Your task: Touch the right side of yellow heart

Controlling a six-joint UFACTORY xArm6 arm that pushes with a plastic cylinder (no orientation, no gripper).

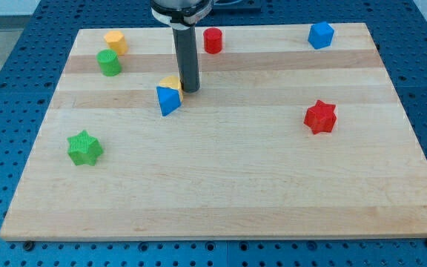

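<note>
Yellow heart [171,81], mostly hidden, lies near the board's [221,185] top-centre, touching the blue triangle [167,100] just below it. My tip [190,90], a bare rod with nothing to open or hold, stands at the heart's right flank, apparently in contact, as the task requires.

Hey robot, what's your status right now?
My tip down on the wooden board, at the right side of the yellow heart block. Blue triangular block touching heart's near-left side. Nothing blocking.
</note>
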